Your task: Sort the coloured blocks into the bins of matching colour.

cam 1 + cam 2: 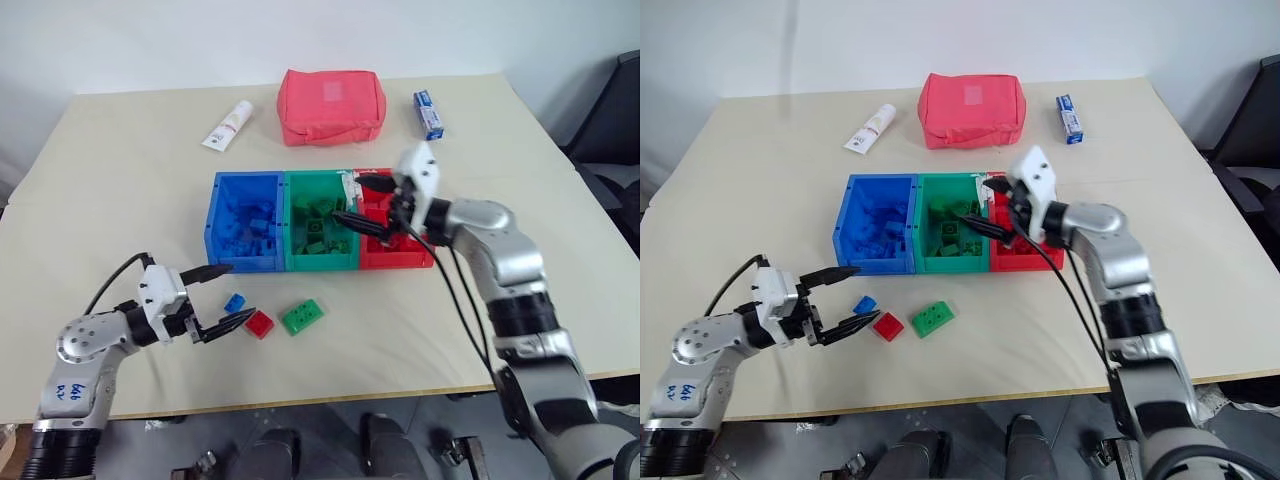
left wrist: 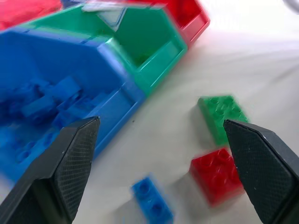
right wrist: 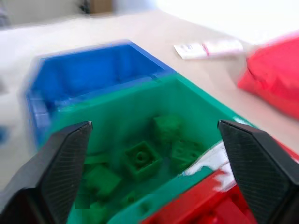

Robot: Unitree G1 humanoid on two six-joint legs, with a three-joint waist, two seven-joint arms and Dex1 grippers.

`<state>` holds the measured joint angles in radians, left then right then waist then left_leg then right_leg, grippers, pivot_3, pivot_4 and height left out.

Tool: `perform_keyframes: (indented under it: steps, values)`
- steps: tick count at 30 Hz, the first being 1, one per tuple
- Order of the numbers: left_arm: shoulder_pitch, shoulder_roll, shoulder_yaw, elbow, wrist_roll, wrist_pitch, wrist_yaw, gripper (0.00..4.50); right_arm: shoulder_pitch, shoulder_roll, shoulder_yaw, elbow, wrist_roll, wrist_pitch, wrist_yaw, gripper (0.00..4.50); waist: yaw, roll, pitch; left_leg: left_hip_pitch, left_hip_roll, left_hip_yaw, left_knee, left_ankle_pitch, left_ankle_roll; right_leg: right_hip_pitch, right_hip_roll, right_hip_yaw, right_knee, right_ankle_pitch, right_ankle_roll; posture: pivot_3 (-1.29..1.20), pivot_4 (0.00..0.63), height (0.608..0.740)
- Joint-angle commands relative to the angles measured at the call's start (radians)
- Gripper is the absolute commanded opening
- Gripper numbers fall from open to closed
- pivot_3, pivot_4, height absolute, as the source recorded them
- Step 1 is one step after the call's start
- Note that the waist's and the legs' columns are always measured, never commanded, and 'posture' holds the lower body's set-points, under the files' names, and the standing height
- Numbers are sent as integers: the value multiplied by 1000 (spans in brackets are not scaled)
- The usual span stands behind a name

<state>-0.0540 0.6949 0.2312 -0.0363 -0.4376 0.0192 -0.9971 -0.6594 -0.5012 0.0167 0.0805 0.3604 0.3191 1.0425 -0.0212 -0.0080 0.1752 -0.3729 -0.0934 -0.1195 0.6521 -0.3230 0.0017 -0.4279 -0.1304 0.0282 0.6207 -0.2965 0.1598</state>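
Observation:
Three joined bins stand mid-table: blue (image 1: 240,263), green (image 1: 322,263) and red (image 1: 402,260), each holding blocks of its own colour. In front of the blue bin three loose blocks lie on the table: blue (image 1: 235,302), red (image 1: 259,323) and green (image 1: 301,316). My left gripper (image 1: 241,290) is open just left of them, low over the table, with the blue block near its fingertips and nothing held. My right gripper (image 1: 346,197) hovers open and empty above the edge between the green and red bins, looking down on green blocks (image 3: 140,158).
At the back of the table lie a red fabric pouch (image 1: 331,105), a white tube (image 1: 228,125) and a blue-and-white carton (image 1: 429,113). A dark chair (image 1: 615,120) stands off the right side. The table's front edge runs in front of the loose blocks.

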Motion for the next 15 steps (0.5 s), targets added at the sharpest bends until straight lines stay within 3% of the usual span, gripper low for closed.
perform_keyframes:
  steps: [1,7,11,15]
  values:
    - [10,63,49,73,37,-60,-38,4500,171,-113,-98,-117,92,-135,199,4465,3,0,0,0,-1,1,0,0,0,0,-1,0,0,0,0,0,150,740]
    - [3,110,24,97,102,-124,-62,4500,377,-239,-157,-175,138,-203,346,4465,-5,0,0,4,1,8,1,-1,1,0,0,5,-1,1,1,0,150,740]
    - [3,116,-30,-78,67,31,-41,4500,458,-273,-178,-203,142,-237,354,4465,2,0,0,3,1,8,1,-1,1,0,0,5,-1,0,1,0,150,740]
    - [-24,132,-138,-286,55,298,20,4500,484,-268,-178,-223,152,-245,342,4465,5,0,0,3,1,8,3,-2,2,1,-1,6,-1,1,1,0,150,740]
